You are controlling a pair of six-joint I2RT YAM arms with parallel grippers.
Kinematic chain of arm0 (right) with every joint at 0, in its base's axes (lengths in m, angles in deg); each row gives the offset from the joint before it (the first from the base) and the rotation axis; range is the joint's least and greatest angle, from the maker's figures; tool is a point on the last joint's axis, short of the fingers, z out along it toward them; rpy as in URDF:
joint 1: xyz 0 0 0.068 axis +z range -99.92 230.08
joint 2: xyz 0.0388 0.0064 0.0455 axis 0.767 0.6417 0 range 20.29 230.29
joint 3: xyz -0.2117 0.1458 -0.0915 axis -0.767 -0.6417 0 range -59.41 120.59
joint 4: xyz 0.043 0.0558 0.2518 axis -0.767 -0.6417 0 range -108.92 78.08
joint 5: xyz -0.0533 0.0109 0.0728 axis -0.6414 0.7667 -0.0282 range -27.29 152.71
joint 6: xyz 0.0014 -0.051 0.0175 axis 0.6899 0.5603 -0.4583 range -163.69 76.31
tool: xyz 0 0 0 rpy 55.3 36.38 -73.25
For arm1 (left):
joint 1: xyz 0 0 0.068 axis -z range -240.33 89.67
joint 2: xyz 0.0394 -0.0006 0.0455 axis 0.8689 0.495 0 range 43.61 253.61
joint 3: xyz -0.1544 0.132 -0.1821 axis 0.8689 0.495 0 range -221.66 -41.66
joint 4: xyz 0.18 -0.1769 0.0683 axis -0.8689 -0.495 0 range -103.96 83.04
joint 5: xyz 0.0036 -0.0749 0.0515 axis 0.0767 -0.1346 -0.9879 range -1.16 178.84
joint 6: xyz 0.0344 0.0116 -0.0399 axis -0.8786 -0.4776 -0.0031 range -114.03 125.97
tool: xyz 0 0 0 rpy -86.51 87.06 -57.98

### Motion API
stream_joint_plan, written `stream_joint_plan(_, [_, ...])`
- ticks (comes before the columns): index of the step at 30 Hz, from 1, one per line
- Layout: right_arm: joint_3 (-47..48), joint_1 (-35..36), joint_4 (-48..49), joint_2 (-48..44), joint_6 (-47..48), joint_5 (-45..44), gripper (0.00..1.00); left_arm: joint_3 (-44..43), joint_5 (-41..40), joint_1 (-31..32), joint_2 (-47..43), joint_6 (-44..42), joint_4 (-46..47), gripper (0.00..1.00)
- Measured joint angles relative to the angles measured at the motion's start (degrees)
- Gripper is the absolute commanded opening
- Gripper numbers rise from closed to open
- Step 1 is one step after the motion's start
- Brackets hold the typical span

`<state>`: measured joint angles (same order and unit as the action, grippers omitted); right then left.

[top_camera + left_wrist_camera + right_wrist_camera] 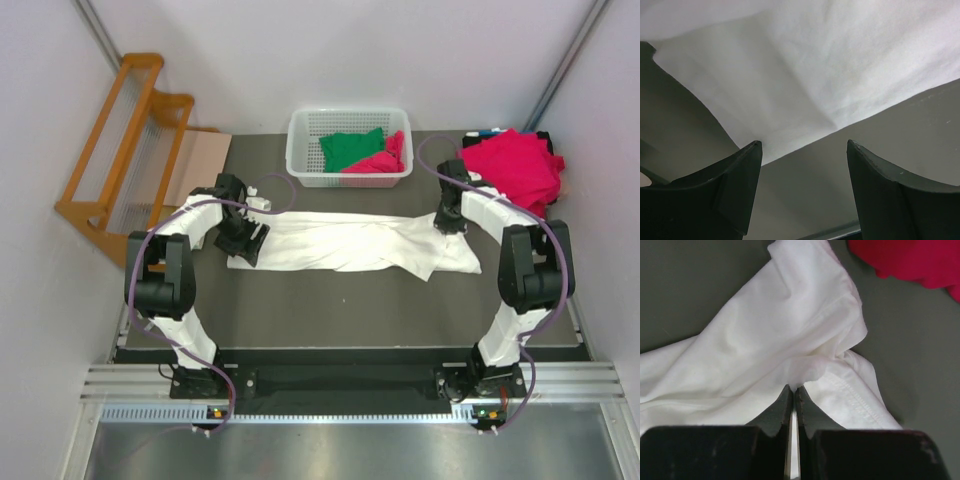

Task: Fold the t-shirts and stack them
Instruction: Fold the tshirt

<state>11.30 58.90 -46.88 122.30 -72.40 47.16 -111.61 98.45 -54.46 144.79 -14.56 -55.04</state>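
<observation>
Top external view has the big white cotton t-shirt (350, 243) stretched left-to-right across the middle of the dark grey table (350, 310), pretty rumpled on its right half. The right gripper (792, 389) is pinched tight on a bunched fold of it near the sleeve, I'd guess to anchor that end for pulling flat. The left gripper (805, 150) hangs over the shirt's left edge with jaws spread wide and nothing in them, so it looks lined up to grab the hem. Further back, the white plastic lattice basket (298, 150) holds a green t-shirt (350, 148) and a crimson-pink one (385, 160). A heap of crimson-pink t-shirts (515, 165) sits far right, presumably waiting their turn.
</observation>
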Motion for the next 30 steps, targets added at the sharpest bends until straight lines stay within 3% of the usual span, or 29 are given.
stream_joint_plan(18, [8.6,-3.5,-0.3,6.3,0.7,-2.0,0.0,0.0,0.0,0.0,0.0,0.0,-0.1,0.73])
stream_joint_plan(19, [8.6,-3.5,-0.3,7.2,0.7,-2.2,0.05,0.0,0.0,0.0,0.0,0.0,-0.2,0.73])
stream_joint_plan(20, [8.6,-3.5,-0.3,8.2,0.9,-2.4,0.24,0.0,0.0,0.0,0.0,0.0,-0.2,0.73])
stream_joint_plan(24, [10.2,-3.5,-1.0,11.6,2.0,-3.0,0.54,0.0,-0.1,0.0,0.0,0.0,-0.2,0.73])
stream_joint_plan(25, [10.8,-3.5,-1.1,11.7,2.1,-3.0,0.65,0.0,-0.1,0.0,0.0,0.0,-0.2,0.73])
stream_joint_plan(30, [11.2,-3.7,-1.3,11.7,2.8,-4.0,0.92,-0.3,0.0,0.0,0.0,0.0,-0.5,0.73])
